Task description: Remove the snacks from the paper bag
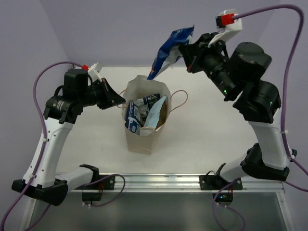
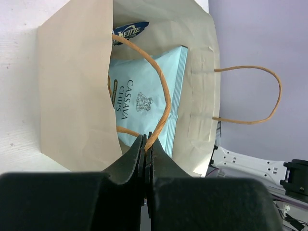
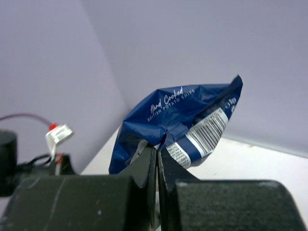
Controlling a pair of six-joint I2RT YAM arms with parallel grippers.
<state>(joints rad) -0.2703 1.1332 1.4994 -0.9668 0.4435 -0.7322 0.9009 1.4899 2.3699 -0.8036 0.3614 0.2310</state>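
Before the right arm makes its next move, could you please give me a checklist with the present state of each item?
1. Right gripper shut on the dark blue crinkly foil packet: ok.
2. That packet out of the light tan kraft paper bag, in the air: ok.
3. Left gripper shut on the bag at its brown cord handle: ok.
4. Bag upright, mouth open: ok.
5. Bag emptied: not ok; the light blue chip bag and dark blue and white packets lie inside.
6. Bare white table right of the bag for set-down: ok.
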